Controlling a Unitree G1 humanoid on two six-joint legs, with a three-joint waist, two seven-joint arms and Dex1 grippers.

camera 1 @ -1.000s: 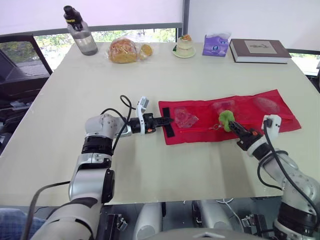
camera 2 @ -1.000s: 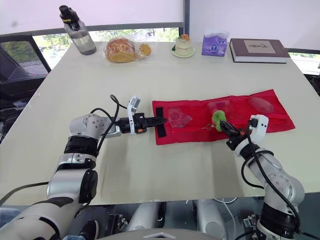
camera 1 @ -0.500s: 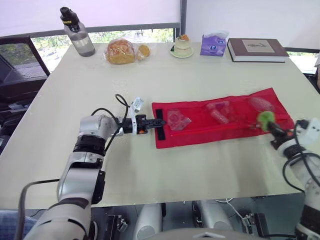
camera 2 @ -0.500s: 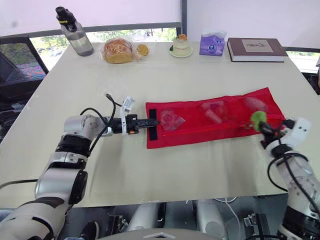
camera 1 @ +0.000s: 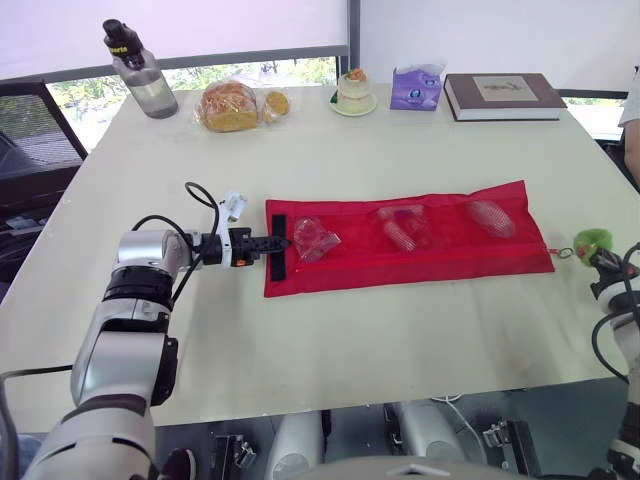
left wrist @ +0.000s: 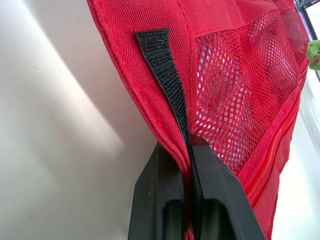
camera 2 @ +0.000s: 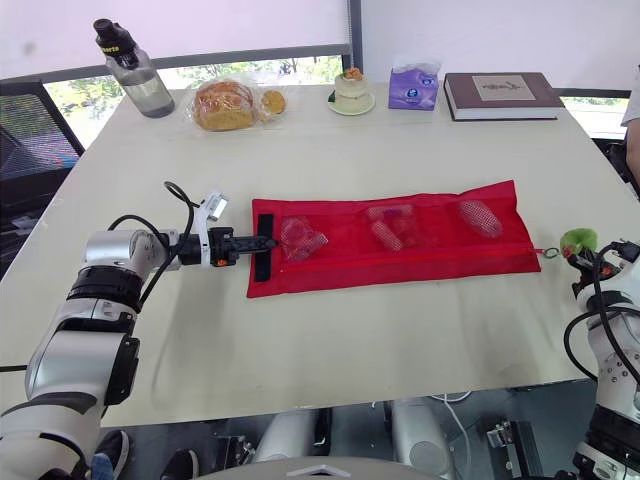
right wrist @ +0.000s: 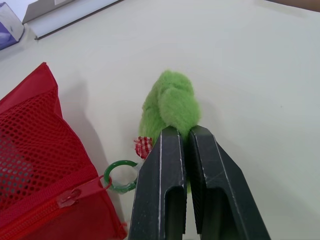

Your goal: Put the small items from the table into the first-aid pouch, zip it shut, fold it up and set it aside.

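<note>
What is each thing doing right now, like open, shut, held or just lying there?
first-aid pouch, spread flat, small items in mesh pockets, zip closed
left gripper, shut on the first-aid pouch's strap end
right gripper, shut on the green pom-pom
green pom-pom, held, linked to the zip by a ring
water bottle, upright, capped
book, closed, lying flat
</note>
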